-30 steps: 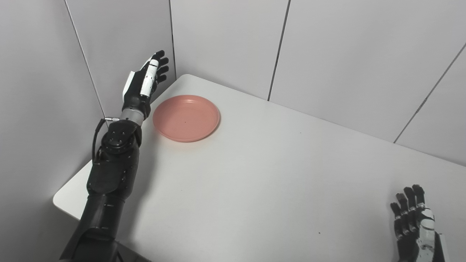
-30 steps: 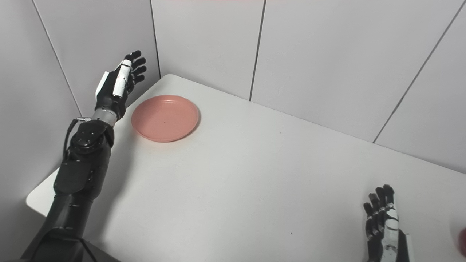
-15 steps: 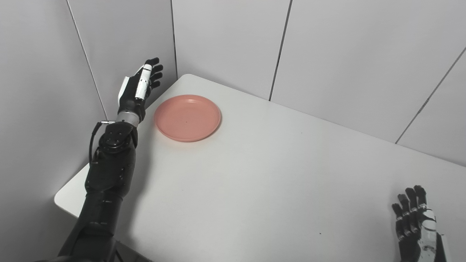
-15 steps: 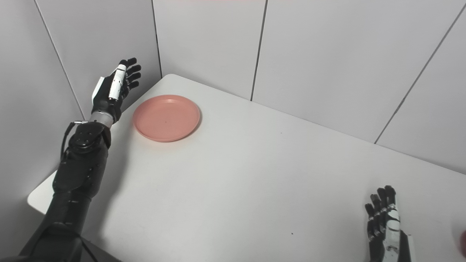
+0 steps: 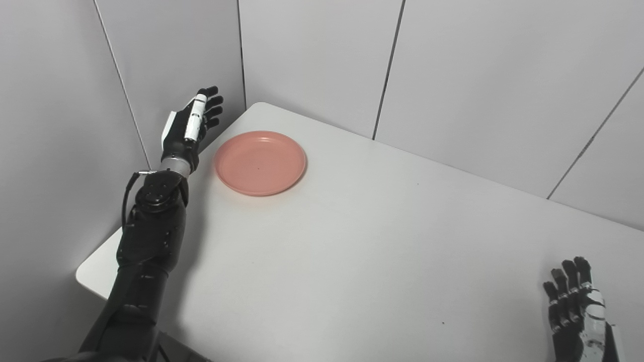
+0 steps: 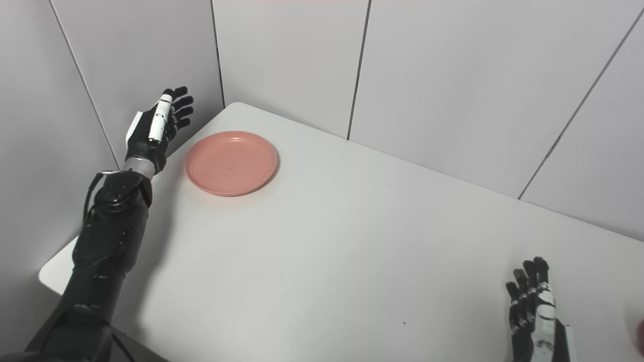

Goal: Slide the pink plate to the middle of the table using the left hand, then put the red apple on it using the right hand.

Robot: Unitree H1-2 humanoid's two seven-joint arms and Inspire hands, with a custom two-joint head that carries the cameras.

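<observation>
The open left robot hand (image 5: pixel 188 123) has sunk slightly beside the pink plate (image 5: pixel 260 162), far left on the table (image 5: pixel 352 241); sliding not yet begun, right robot hand (image 5: pixel 578 306) open, idle.

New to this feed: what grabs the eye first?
The round pink plate stands out first, the only real colour on the white table, lying empty near its far left corner. Just left of it, the black-and-white left hand hovers open by the table edge, not touching the plate. The right hand waits open at the near right, and a sliver of red shows at the right eye view's edge.
</observation>
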